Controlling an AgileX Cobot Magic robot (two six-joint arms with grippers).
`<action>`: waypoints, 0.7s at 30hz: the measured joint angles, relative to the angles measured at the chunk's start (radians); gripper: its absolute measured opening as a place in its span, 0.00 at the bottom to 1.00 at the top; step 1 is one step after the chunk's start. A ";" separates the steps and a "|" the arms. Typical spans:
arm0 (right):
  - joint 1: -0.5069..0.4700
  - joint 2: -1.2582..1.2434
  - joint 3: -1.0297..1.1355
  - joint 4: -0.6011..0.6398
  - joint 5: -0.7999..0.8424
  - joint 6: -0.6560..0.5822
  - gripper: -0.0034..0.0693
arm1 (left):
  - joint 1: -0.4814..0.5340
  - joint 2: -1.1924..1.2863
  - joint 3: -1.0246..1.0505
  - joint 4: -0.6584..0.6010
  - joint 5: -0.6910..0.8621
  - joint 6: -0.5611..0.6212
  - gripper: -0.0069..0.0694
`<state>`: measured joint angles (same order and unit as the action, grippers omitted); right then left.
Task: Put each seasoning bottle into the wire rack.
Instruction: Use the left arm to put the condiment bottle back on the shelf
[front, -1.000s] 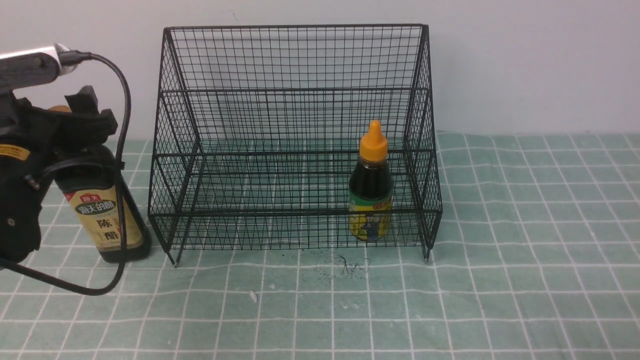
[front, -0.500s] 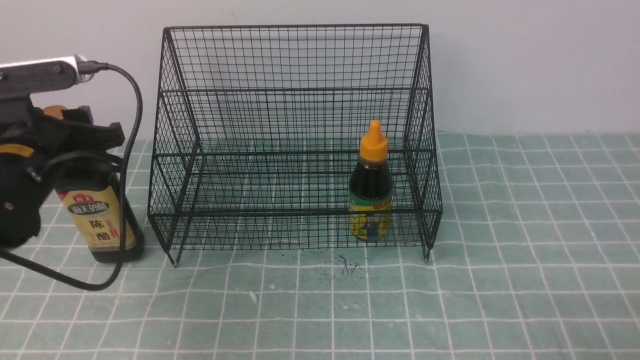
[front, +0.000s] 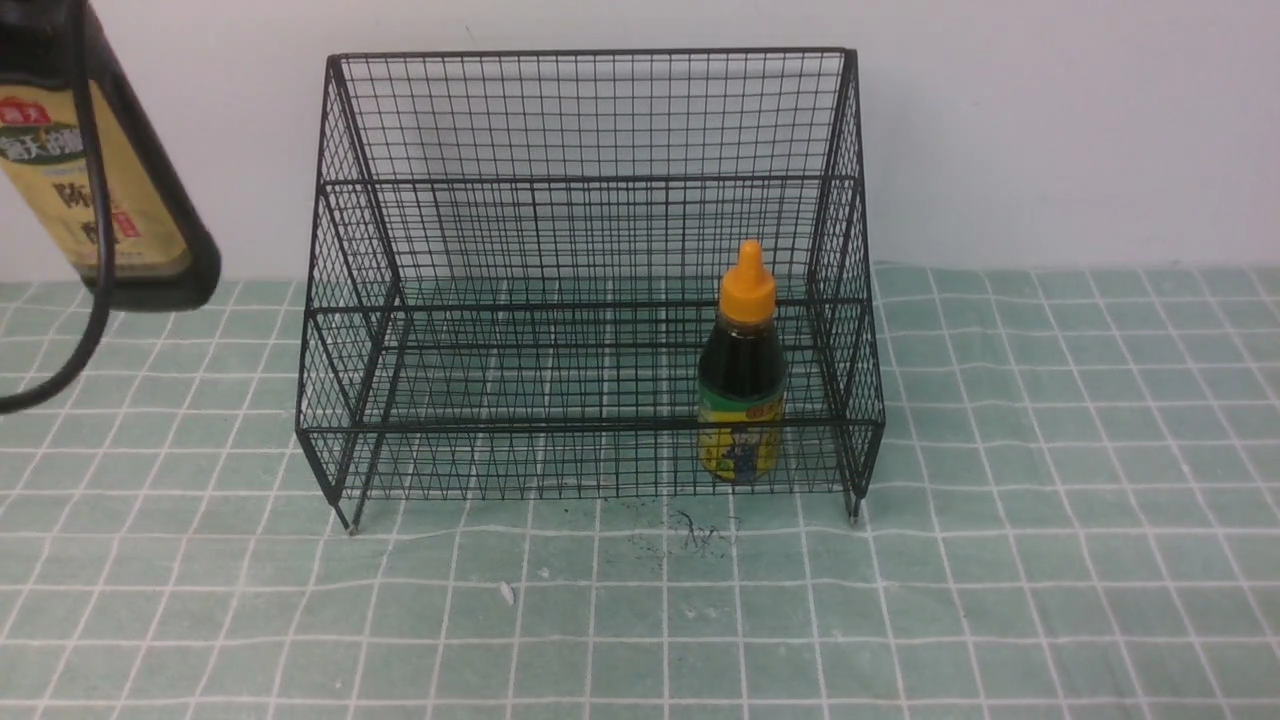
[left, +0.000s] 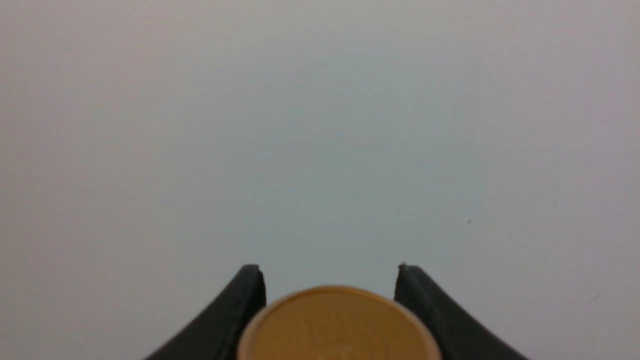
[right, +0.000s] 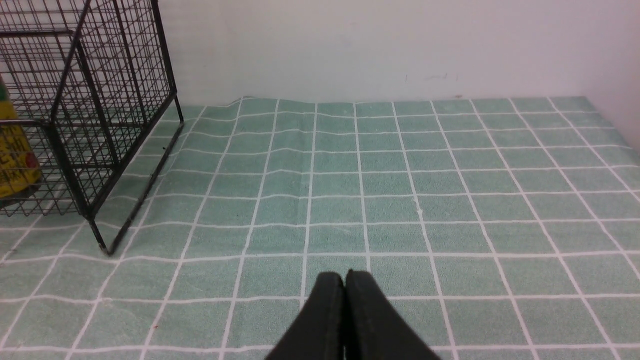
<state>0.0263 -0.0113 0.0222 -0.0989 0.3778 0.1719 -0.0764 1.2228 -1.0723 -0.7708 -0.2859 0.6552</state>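
Observation:
The tall seasoning bottle (front: 140, 200), dark with a tan label, hangs tilted in the air at the upper left, left of the wire rack (front: 590, 180). Its top runs out of the front view. In the left wrist view its gold cap (left: 335, 325) sits between the two black fingers of my left gripper (left: 327, 268), which is shut on the bottle. The short seasoning bottle (front: 741, 380), with its orange nozzle cap, stands upright inside the rack at its right end; its yellow label (right: 15, 155) also shows through the rack's side mesh (right: 100, 100). My right gripper (right: 345, 275) is shut and empty over the cloth, right of the rack.
A green checked cloth (front: 1000, 550) covers the table, with a white wall behind. A black cable (front: 60, 370) loops down from the left arm in front of the tall bottle. Dark specks (front: 690, 535) lie on the cloth before the rack's front rail.
My left gripper closed round the tall bottle's neck and lifted it off the cloth, up to the top left. The arm itself has risen out of the front view. The right gripper stayed still.

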 joint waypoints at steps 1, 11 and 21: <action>0.000 0.000 0.000 0.000 0.000 0.000 0.03 | -0.015 0.010 -0.020 -0.019 0.002 0.011 0.48; 0.000 0.000 0.000 0.000 0.000 0.000 0.03 | -0.240 0.183 -0.172 -0.290 -0.168 0.296 0.48; 0.000 0.000 0.000 0.000 0.000 0.000 0.03 | -0.305 0.395 -0.294 -0.370 -0.247 0.387 0.48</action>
<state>0.0263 -0.0113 0.0222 -0.0989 0.3778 0.1719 -0.3817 1.6182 -1.3662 -1.1407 -0.5331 1.0427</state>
